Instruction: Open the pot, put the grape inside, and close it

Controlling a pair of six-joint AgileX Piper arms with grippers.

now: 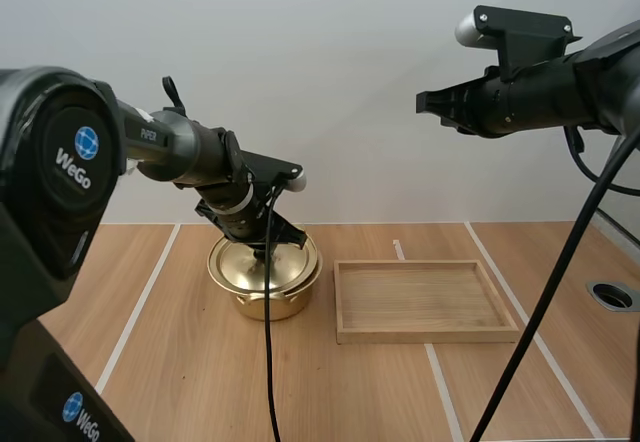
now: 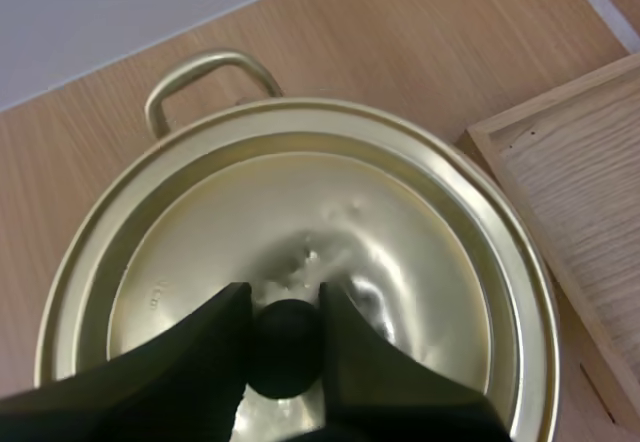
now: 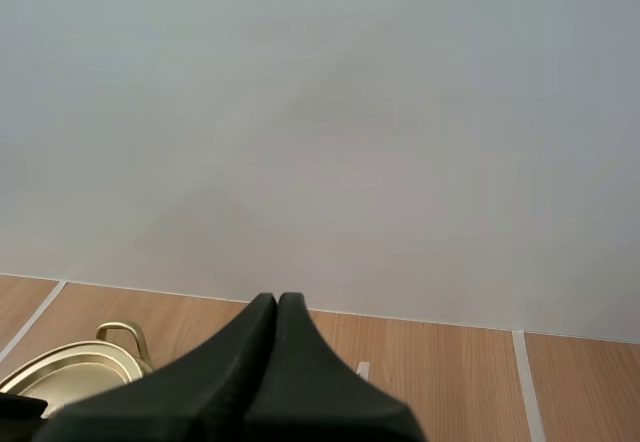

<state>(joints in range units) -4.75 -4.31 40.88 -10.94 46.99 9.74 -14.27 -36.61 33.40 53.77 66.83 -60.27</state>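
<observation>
A golden pot [image 1: 264, 280] stands on the table left of the tray, its golden lid [image 2: 330, 232] on it. My left gripper [image 1: 268, 252] is down over the lid's centre. In the left wrist view its two black fingers [image 2: 215, 347] pinch the lid's black knob [image 2: 286, 347] between the tips of my left gripper [image 2: 285, 307]. My right gripper [image 1: 425, 102] hangs high above the table at the right, and its fingers [image 3: 277, 312] lie together as one dark wedge, holding nothing. The pot [image 3: 75, 367] with one handle [image 3: 125, 337] shows left of that wedge.
An empty wooden tray [image 1: 425, 302] lies right of the pot, its corner [image 2: 570, 192] close to the pot's rim. White tape lines cross the wooden table. A round hole [image 1: 612, 295] sits at the far right edge.
</observation>
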